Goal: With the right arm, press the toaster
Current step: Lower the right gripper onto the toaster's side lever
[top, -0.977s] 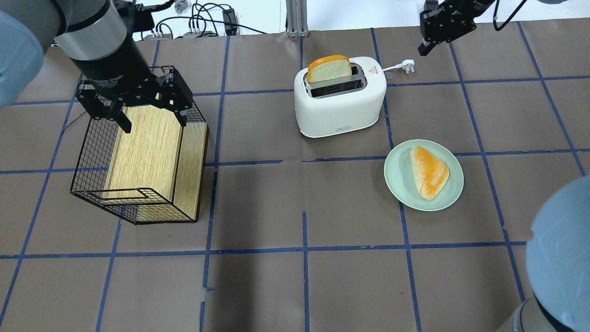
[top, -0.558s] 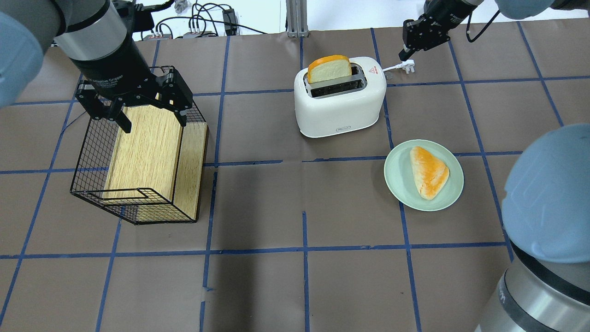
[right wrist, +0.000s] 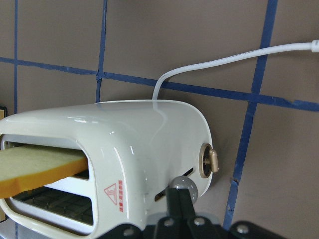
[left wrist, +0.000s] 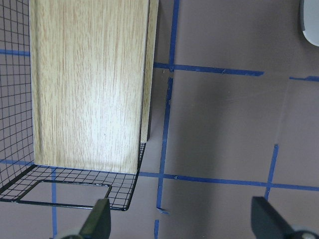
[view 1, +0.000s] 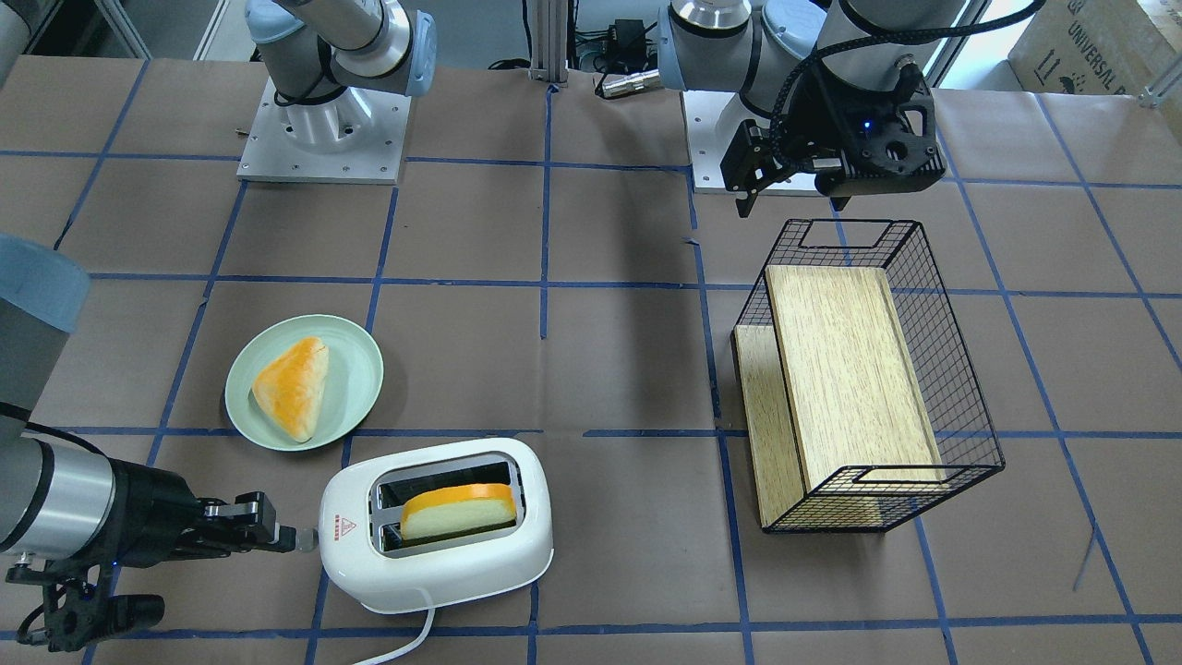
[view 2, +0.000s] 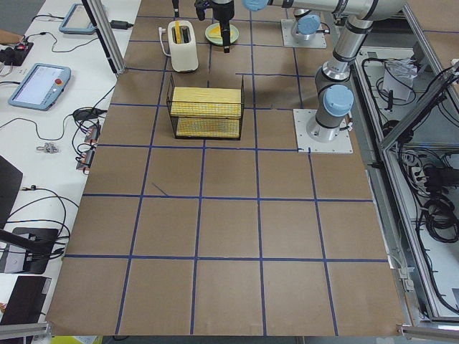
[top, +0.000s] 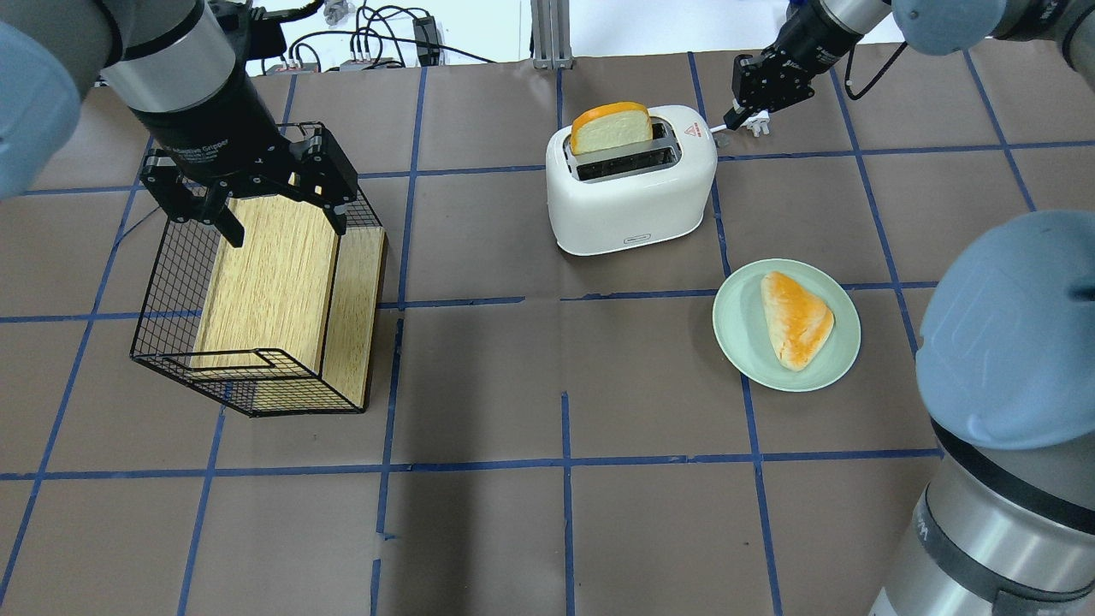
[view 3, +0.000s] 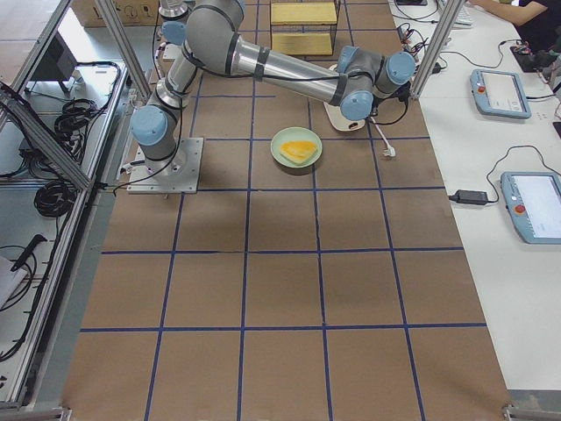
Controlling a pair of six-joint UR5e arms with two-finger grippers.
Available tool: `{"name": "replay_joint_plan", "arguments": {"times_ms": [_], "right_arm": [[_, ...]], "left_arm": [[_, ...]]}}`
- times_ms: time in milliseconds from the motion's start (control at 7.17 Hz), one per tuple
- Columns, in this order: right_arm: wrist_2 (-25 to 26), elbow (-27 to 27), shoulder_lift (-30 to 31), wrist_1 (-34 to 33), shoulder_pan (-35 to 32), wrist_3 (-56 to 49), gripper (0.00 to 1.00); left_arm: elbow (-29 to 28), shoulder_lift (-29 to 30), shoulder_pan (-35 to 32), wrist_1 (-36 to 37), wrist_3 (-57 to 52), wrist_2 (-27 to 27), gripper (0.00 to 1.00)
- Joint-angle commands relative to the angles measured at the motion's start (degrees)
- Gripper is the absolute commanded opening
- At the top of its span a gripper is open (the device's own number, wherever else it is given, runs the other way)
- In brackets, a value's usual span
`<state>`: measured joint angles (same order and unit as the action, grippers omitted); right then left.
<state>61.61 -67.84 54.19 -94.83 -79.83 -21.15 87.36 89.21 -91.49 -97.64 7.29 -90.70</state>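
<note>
Approach stage, press not yet made. White toaster (top: pixel 631 184) on the tabletop (top: pixel 479 385) between wire basket (top: pixel 171 282) and plate (top: pixel 736 342), bread slice (top: pixel 609 128) upright in one slot. Right gripper (right wrist: pixel 178 197) pinched narrow, empty, tips just beside the lever knob (right wrist: pixel 183 182) at the toaster's end. Next, probably: settle onto the knob, push straight down. Left gripper (top: pixel 282 224) spread wide above the basket.

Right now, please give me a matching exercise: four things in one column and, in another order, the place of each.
1 bread slice
2 triangular bun
3 wooden board
4 right end effector

A on the green plate
B inside the wire basket
C in a slot of the toaster
D at the toaster's lever end

Pairs: 1-C; 2-A; 3-B; 4-D
</note>
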Motion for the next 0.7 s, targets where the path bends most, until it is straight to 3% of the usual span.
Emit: {"name": "replay_joint_plan", "arguments": {"times_ms": [0,558], "right_arm": [[0.0,-0.1,-1.27,-0.18,0.03,-0.21,0.04],[-0.17,-0.36,-3.12,-0.18,0.12,-0.21,0.04]], "left_arm": [[0.0,0.0,0.0,0.09,0.0,0.0,1.0],[0.0,0.0,0.0,0.0,0.0,0.0,1.0]]}}
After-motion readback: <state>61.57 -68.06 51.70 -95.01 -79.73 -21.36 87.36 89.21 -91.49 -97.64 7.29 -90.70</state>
